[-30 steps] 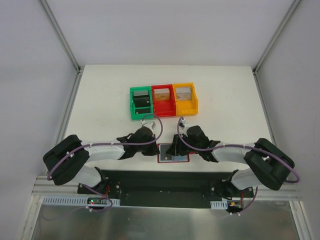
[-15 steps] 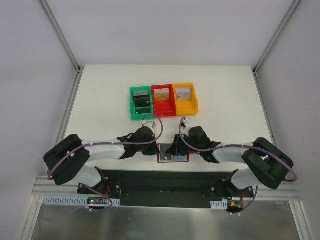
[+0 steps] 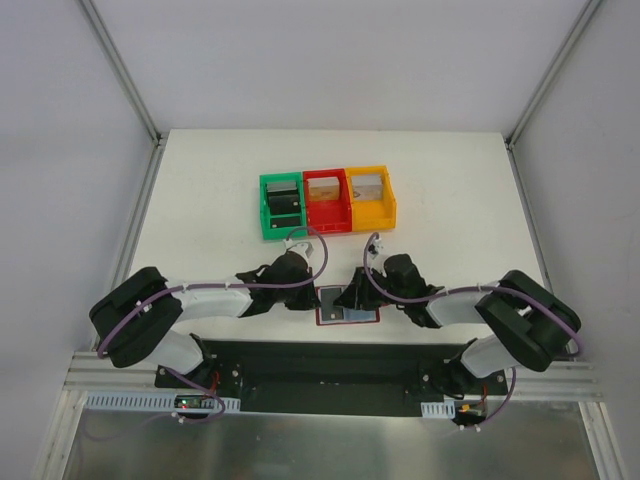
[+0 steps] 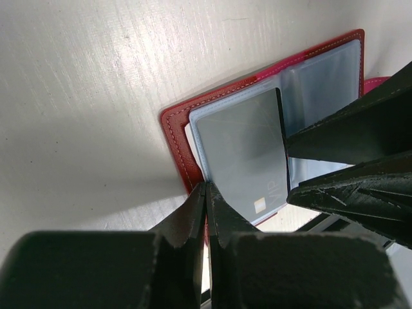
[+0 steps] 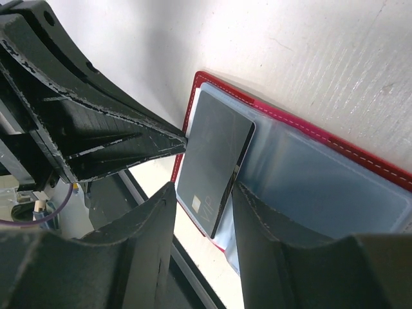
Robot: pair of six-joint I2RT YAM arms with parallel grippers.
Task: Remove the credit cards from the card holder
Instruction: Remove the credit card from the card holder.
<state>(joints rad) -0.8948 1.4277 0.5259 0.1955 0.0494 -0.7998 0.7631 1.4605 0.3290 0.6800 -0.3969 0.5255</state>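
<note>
Right gripper [image 5: 203, 188] has narrowed, jaws apart astride the thin grey plastic card [image 5: 215, 154]; left gripper [image 4: 206, 188], fingers together, pins the dark red leather card holder [image 4: 174, 132], which could drag along.

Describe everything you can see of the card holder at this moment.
The card holder is a small dark red, leather-like wallet with pale stitching round its edge. It lies opened flat on the white table, near the front edge between the two arms, with clear plastic sleeves facing up. A grey card with a chip and VIP lettering lies over one sleeve, partly out. The shut left pincer rests its tip at the holder's edge beside that card. The open right pincer has its fingertips at the card's opposite side.
</note>
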